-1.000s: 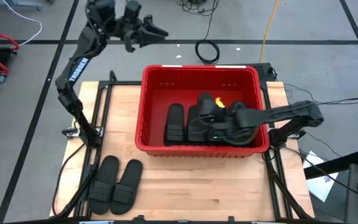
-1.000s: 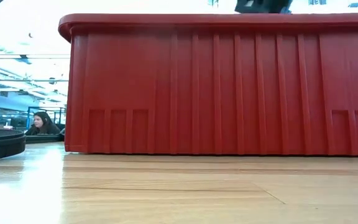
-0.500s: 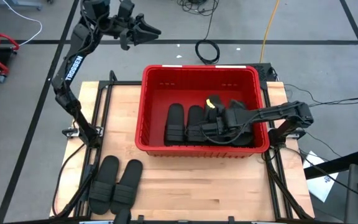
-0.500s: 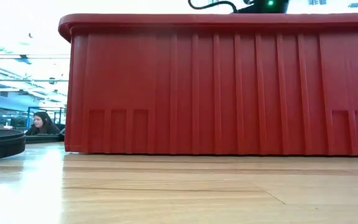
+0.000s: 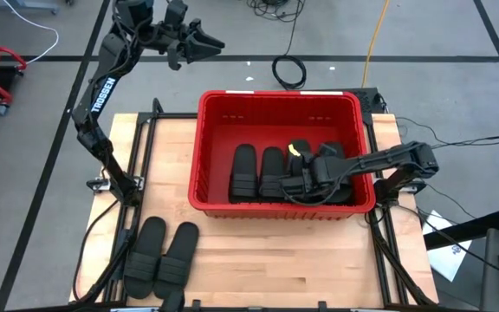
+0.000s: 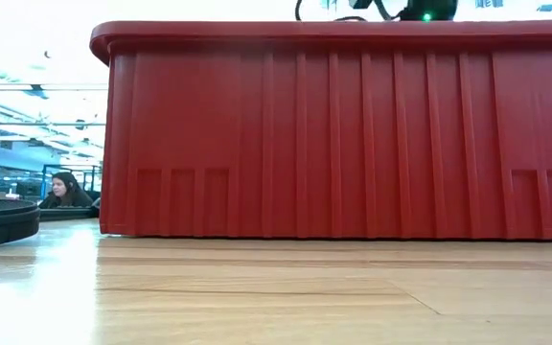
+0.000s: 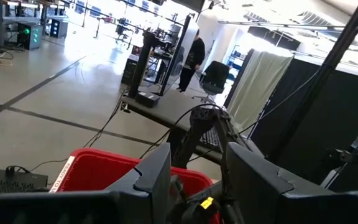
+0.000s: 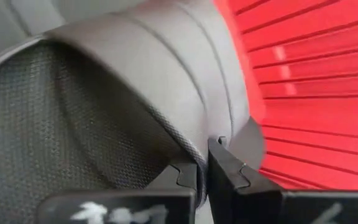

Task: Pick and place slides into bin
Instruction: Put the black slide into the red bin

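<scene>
Overhead and wrist views of a wooden table (image 5: 249,251) bearing a red bin (image 5: 210,147). At the table's near left corner lie two black slides (image 5: 161,257), side by side, touching, straps toward the near edge. The left arm is raised beyond the table's far left corner, over the floor; the left gripper (image 5: 206,42) carries nothing, its fingers (image 7: 157,174) parted with a clear gap, and its wrist view looks over the bin's right rim (image 7: 98,163) toward a standing person (image 7: 193,57) in the room behind. The bin occupies the table's centre and right, its far wall at the table's far edge. Inside it, against the near wall, further slides (image 5: 245,172) lie in a row, lengthwise from near to far; their exact number cannot be told under the arm. The right arm reaches in over the bin's right rim, and the right gripper (image 5: 294,182) sits low in the near right part of the bin, fingers (image 8: 225,174) pinched together on the strap edge of a grasped slide (image 8: 104,106), with the red bin wall beside it. In the level view, the bin's ribbed near wall (image 6: 353,134) fills the frame; a seated person (image 6: 63,190) shows in the room left of it, and a slide's edge (image 6: 3,220) at far left
</scene>
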You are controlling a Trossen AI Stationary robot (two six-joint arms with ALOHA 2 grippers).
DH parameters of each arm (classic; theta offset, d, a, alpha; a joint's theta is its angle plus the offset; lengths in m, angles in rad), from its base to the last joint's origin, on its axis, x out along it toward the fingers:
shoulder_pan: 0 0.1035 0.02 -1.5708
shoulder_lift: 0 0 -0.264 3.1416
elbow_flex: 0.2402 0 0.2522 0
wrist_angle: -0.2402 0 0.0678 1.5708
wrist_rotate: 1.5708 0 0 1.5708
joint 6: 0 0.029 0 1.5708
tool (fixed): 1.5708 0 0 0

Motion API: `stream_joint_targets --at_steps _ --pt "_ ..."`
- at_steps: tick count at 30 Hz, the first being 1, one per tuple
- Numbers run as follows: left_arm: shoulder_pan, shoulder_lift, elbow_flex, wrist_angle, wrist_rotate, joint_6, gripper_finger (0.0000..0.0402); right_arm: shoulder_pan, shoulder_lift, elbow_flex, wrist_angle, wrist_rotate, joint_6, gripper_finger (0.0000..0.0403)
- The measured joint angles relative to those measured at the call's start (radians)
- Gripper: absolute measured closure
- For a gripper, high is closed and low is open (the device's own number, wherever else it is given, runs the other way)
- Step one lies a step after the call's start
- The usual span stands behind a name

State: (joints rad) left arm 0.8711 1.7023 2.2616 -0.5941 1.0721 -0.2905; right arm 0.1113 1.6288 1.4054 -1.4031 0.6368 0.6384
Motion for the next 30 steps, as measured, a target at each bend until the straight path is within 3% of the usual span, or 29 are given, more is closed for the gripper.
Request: stream_joint_targets --at_steps 8,15,22,30 --pt "0.0 0.0 0.0 0.001 0.0 0.0 0.025 0.006 -0.005 -0.058 0.064 -0.089 -0.018 0.0396" --pt "0.0 0.0 0.0 0.014 0.0 0.0 0.025 -0.021 -0.005 -0.059 0.079 -0.237 -0.061 0.0325" --pt "0.0 0.0 0.0 0.015 0.01 0.005 0.025 -0.034 -0.056 -0.059 0.096 -0.252 -0.049 0.0279" --pt "0.0 0.0 0.0 0.014 0.037 0.008 0.025 -0.06 -0.171 -0.059 0.111 -0.268 -0.057 0.0272"
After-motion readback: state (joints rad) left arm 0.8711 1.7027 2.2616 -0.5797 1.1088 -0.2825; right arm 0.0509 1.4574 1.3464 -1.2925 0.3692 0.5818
